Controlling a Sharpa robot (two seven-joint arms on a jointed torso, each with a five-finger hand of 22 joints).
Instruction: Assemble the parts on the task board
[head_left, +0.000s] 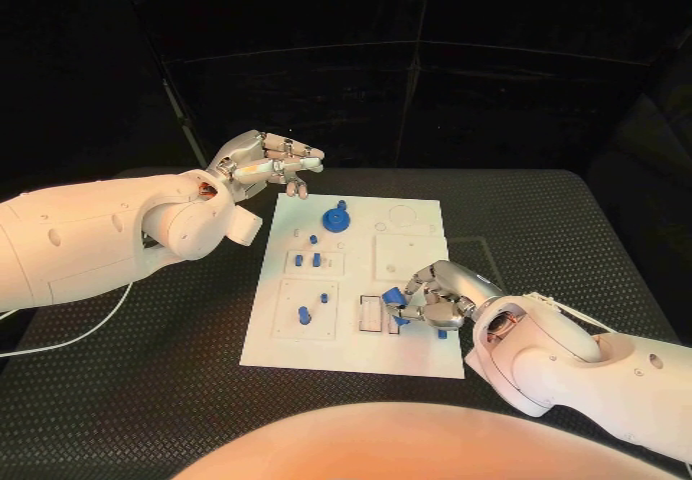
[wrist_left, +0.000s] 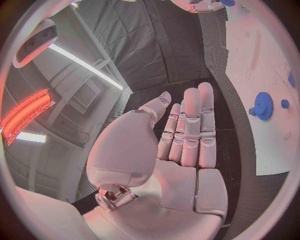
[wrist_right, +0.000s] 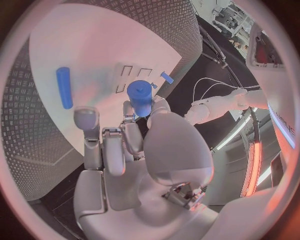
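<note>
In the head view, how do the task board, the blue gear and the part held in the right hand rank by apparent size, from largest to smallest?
1. Task board
2. Blue gear
3. Part in the right hand, partly covered by fingers, so its rank against the gear is uncertain.

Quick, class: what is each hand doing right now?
Left hand: open, holding nothing.
Right hand: holding a blue cylindrical part.

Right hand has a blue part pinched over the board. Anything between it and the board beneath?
Nothing visible. The right hand holds the blue cylinder part just above the task board; the white surface around it looks bare, and the blue peg lies off to one side.
</note>
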